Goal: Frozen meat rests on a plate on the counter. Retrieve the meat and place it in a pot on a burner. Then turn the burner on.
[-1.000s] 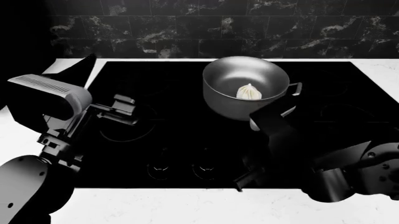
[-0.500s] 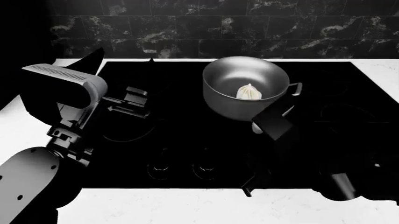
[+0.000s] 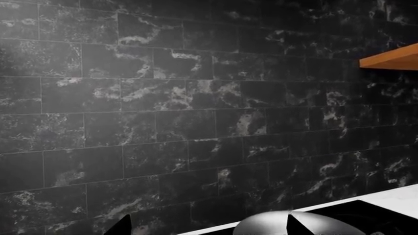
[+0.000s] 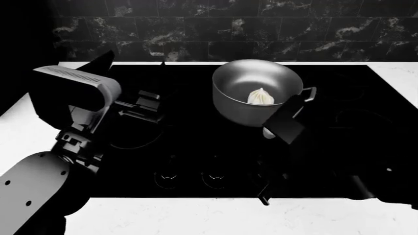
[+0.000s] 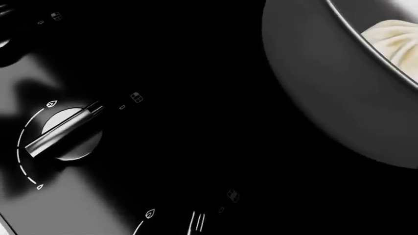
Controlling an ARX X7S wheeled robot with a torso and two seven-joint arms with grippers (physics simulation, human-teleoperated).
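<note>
the meat (image 4: 261, 96) lies inside the pot (image 4: 256, 90), which sits on the back burner of the black cooktop (image 4: 196, 142); the placing looks done, so the step in hand is turning the burner on.

the right hand (image 4: 282, 123) hangs just beside the pot's front wall, above the row of controls. whether it is released or clenched i cannot tell, as it is dark against the glass. the right wrist view shows a knob (image 5: 63, 131) with a bar grip and flame marks around it, and the pot wall near it. the left hand (image 4: 145, 108) hovers over the cooktop's left side, grasping nothing that i can see; its spread i cannot tell either.

to do this well, pick the knob that serves the pot's burner by its small marker, come down square over the bar, close on it and twist without nudging the pot.

against the earlier head frames, the left arm has swung further in over the cooktop, and the right hand has stayed largely where it was. pot and meat have not moved.
</note>
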